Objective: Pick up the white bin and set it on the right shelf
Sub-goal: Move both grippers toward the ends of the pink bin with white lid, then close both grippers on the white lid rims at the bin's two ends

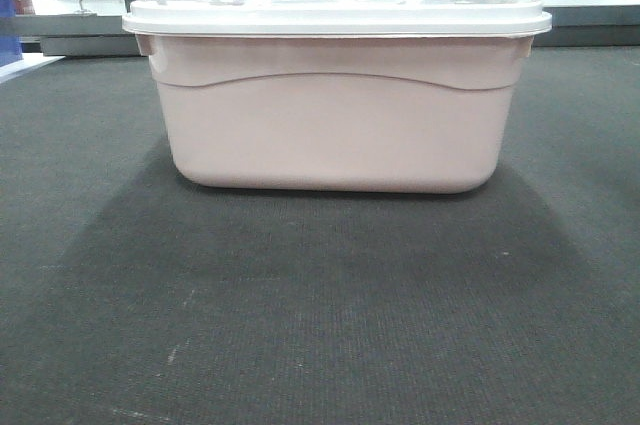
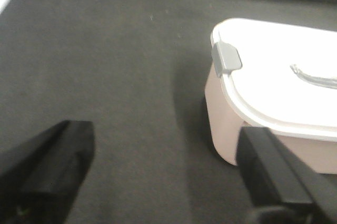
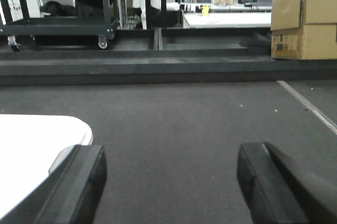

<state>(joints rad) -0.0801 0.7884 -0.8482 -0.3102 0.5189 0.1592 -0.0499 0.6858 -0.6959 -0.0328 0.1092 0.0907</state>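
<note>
Midway between the bench's [image 1: 320, 325] left and right edges, back from its near edge, sits the white bin [image 1: 335, 115]. Left tool [image 2: 160, 168] and right tool [image 3: 174, 182] hang spread at its ends, gripping nothing. Uneven squeezing on those smooth walls could tip or drop it.
</note>
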